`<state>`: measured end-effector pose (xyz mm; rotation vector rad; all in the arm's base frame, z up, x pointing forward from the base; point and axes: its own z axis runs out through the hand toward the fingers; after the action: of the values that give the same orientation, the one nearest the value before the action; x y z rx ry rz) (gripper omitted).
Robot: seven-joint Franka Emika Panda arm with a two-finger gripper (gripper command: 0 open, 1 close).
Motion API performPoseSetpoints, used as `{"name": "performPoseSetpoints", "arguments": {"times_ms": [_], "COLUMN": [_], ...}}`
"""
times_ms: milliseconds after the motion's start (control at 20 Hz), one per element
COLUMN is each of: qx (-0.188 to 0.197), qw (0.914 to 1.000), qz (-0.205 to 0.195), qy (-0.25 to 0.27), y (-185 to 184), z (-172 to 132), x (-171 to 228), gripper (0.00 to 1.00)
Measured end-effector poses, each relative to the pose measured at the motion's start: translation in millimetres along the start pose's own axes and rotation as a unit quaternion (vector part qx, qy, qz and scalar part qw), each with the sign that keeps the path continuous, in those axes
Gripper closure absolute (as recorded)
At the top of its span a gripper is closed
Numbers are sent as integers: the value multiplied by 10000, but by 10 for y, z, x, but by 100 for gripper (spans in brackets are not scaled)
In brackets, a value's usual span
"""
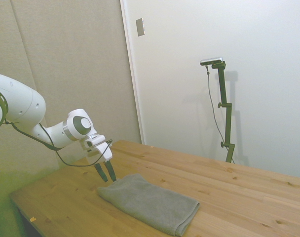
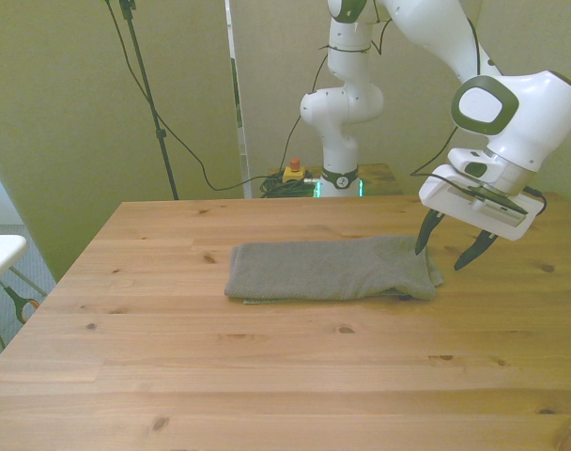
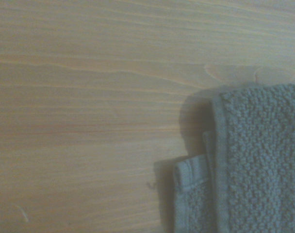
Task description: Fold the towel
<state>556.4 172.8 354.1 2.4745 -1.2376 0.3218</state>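
At centre of front view, towel point(image 2: 331, 271) lies already doubled on wooden table point(image 2: 267, 376), long axis left-right; gripper point(image 2: 452, 248), fingers spread and empty, hovers just off its right end.

A wooden table point(image 2: 173, 376) carries one folded grey towel point(image 2: 328, 271), lying flat.

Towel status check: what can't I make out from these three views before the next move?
- Towel layer count: the front view shows only the top layer; a lower corner peeks out in the wrist view, the rest is covered.
- Most of the towel is cut off by the wrist view's edges.
- Contact between the fingers and the cloth: the open gripper stands at the towel's end, but no view shows a gap or touch.
- The table under the towel is hidden.
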Motion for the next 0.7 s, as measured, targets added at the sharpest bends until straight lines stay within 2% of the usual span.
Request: {"name": "performPoseSetpoints", "arguments": {"times_ms": [700], "qx": [-453], "qw": [9986], "qz": [138], "qy": [224], "y": [185], "z": [250], "x": [292], "gripper": [0]}}
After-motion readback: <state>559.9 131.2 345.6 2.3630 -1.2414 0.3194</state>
